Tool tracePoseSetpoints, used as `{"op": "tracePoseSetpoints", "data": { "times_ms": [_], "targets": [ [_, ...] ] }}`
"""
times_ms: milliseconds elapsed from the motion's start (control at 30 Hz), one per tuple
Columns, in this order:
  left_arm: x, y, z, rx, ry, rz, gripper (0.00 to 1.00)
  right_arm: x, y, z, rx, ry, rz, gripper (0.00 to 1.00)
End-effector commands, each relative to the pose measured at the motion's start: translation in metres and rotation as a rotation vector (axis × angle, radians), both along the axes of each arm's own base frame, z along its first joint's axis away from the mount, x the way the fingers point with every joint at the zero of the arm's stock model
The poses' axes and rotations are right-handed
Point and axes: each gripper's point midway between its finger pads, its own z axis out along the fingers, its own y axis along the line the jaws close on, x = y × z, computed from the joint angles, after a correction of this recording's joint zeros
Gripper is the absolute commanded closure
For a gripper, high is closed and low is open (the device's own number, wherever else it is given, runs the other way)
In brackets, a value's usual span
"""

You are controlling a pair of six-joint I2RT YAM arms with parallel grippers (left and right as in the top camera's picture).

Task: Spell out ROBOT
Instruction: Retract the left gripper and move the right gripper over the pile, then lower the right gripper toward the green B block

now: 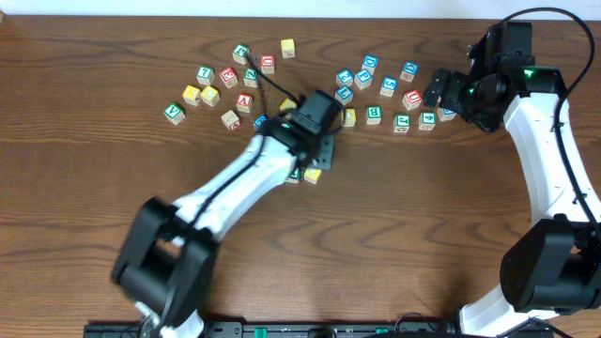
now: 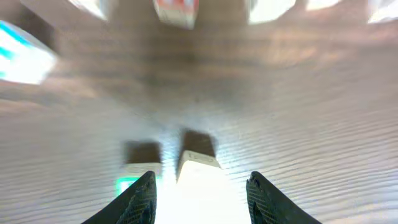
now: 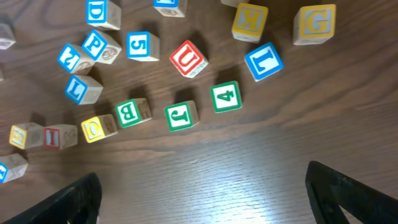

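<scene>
Left wrist view: the left fingers (image 2: 142, 202) stand apart on either side of a pale wooden cube (image 2: 199, 177). Bare counter (image 2: 311, 112) shows in both gaps, so the cube is released, not gripped. Its lettering is washed out by glare. A green-marked wooden cube (image 2: 132, 182) sits just beside it.

Right wrist view: the right fingers (image 3: 74, 202) are spread wide with nothing between them. Ahead of them the green-lettered B cube (image 3: 132, 112) lies just beside the yellow-faced O cube (image 3: 98, 127), among other scattered lettered cubes (image 3: 188, 58).
</scene>
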Motion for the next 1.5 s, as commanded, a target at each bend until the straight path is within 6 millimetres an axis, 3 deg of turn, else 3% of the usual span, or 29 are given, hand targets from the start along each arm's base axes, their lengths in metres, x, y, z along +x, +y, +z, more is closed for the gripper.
{"op": "tracePoseSetpoints", "data": {
  "times_ms": [0, 167, 267, 400, 600, 800, 1100, 1267, 1467],
  "targets": [
    [0.018, 0.017, 0.050, -0.041, -0.109, 0.035, 0.54, 0.008, 0.016, 0.010, 0.029, -0.046, 0.058, 0.05],
    [0.026, 0.057, 0.078, -0.047, -0.148, 0.107, 0.53, 0.021, 0.051, 0.019, 0.007, -0.121, 0.142, 0.11],
    [0.029, 0.092, 0.089, -0.008, -0.160, 0.174, 0.53, 0.026, 0.065, 0.022, -0.026, -0.150, 0.127, 0.15],
    [0.031, 0.137, 0.095, 0.069, -0.173, 0.267, 0.53, 0.033, 0.080, 0.020, -0.074, -0.179, 0.102, 0.16],
    [0.030, 0.171, 0.092, 0.101, -0.141, 0.328, 0.54, 0.053, 0.102, 0.001, -0.082, -0.139, 0.129, 0.22],
    [0.030, 0.181, 0.091, 0.107, -0.130, 0.352, 0.53, 0.068, 0.104, -0.030, -0.119, 0.013, 0.147, 0.23],
    [0.029, 0.181, 0.090, 0.108, -0.127, 0.351, 0.53, 0.065, 0.114, -0.088, -0.132, 0.155, 0.204, 0.32],
    [0.029, 0.181, 0.090, 0.108, -0.128, 0.351, 0.53, 0.064, 0.121, -0.119, -0.148, 0.194, 0.247, 0.51],
    [0.029, 0.181, 0.090, 0.108, -0.127, 0.352, 0.53, 0.067, 0.124, -0.137, -0.168, 0.201, 0.254, 0.57]
  ]
}}
